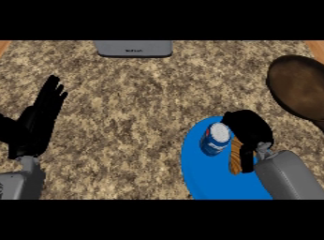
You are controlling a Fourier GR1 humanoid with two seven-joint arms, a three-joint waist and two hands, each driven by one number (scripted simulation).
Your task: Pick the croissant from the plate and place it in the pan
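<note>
A blue plate [196,164] lies at the lower right of the counter. On it a tan croissant [235,157] shows partly under my right hand [251,131], whose fingers curl down round it; most of the croissant is hidden. A blue and white can [216,139] stands on the plate just left of that hand. The dark brown pan [304,89] sits at the far right, its handle running down toward the lower edge. My left hand [37,122] rests open at the left, fingers up, away from everything.
A grey appliance [134,48] sits at the counter's back edge, centre. Wooden strips show at both top corners. Speckled countertop stretches between the left hand and the plate.
</note>
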